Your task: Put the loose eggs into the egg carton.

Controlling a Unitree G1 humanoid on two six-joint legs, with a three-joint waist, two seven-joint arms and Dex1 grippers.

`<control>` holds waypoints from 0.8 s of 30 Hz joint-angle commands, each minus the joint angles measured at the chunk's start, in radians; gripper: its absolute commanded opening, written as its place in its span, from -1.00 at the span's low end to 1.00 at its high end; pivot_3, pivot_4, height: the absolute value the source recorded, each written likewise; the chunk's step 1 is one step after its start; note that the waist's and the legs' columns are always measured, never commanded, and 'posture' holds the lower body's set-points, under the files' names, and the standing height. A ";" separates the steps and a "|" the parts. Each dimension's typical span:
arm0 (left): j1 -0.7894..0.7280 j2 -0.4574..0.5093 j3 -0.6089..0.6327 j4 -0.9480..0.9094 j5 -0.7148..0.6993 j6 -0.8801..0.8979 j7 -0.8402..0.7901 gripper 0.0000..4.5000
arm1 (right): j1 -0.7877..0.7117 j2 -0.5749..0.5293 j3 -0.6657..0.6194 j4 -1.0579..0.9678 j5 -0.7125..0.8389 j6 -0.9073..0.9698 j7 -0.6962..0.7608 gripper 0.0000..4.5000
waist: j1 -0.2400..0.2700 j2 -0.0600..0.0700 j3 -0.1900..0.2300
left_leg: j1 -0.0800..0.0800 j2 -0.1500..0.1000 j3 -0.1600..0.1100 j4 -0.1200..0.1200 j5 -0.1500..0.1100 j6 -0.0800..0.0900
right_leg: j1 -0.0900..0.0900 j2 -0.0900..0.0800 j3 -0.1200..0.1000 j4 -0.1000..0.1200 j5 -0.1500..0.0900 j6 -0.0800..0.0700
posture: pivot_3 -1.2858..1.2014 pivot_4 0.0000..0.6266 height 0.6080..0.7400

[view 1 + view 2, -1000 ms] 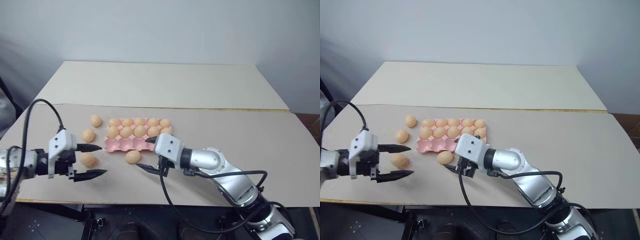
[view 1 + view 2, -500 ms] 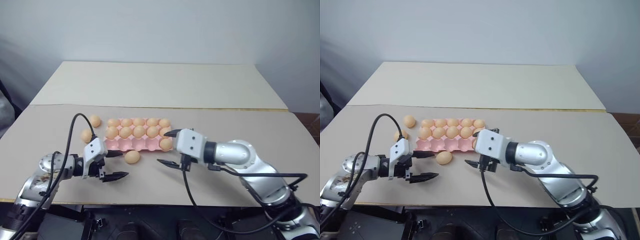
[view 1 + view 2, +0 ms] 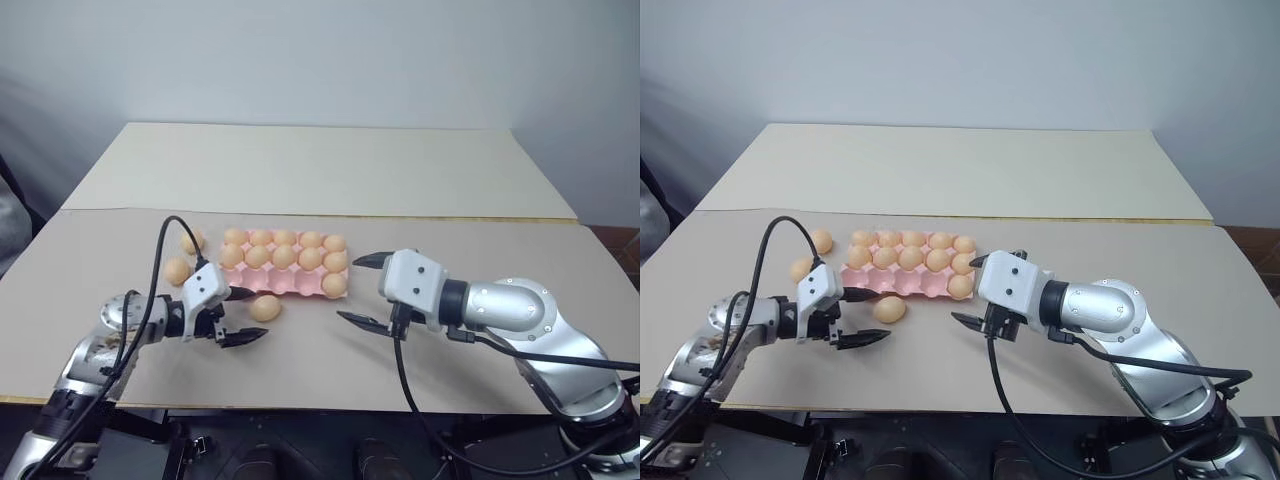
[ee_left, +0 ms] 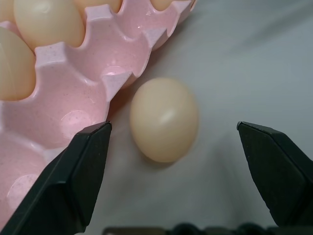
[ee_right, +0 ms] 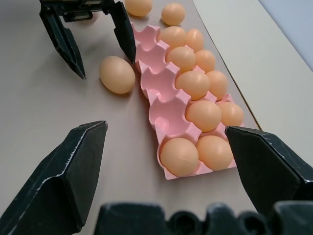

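Beige table, pale grey wall behind

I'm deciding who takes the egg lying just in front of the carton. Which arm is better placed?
Left. The left gripper is open with the loose egg right off its fingertips; the right gripper hovers farther away, beyond the egg carton's end.

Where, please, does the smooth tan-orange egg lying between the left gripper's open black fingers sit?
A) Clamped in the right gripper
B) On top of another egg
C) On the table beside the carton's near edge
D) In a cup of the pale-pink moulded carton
C: the smooth tan-orange egg rests on the table, just outside the pale-pink moulded carton, with the left gripper open around it, not touching.
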 commanded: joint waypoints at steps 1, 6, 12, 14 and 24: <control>-0.018 -0.009 0.006 -0.006 0.007 -0.016 0.018 0.98 | -0.016 0.001 -0.033 -0.042 0.011 0.006 -0.012 1.00 | 0.000 0.000 0.000 | 0.000 0.000 0.000 0.000 0.000 0.000 | 0.000 0.000 0.000 0.000 0.000 0.000 | 0.03 -0.52 1.00; -0.006 -0.027 -0.011 0.005 0.025 -0.046 0.024 0.98 | -0.011 0.002 -0.027 -0.037 0.010 0.002 -0.015 1.00 | 0.000 0.000 0.000 | 0.000 0.000 0.000 0.000 0.000 0.000 | 0.000 0.000 0.000 0.000 0.000 0.000 | 0.03 -0.52 1.00; -0.018 -0.073 -0.006 0.032 0.025 -0.042 0.057 0.98 | -0.011 0.006 -0.030 -0.033 0.015 0.002 -0.019 1.00 | 0.001 0.000 0.000 | 0.000 0.000 0.000 0.000 0.000 0.000 | 0.000 0.000 0.000 0.000 0.000 0.000 | 0.03 -0.52 1.00; -0.018 -0.076 -0.006 0.040 0.025 -0.052 0.050 0.90 | -0.011 0.006 -0.030 -0.032 0.014 0.001 -0.020 1.00 | 0.000 0.000 0.000 | 0.000 0.000 0.000 0.000 0.000 0.000 | 0.000 0.000 0.000 0.000 0.000 0.000 | 0.03 -0.52 1.00; 0.003 -0.059 -0.017 0.046 0.038 -0.069 0.012 -0.25 | -0.003 0.002 -0.032 -0.032 0.012 0.002 -0.022 1.00 | 0.001 0.000 0.000 | 0.000 0.000 0.000 0.000 0.000 0.000 | 0.000 0.000 0.000 0.000 0.000 0.000 | 0.03 -0.52 1.00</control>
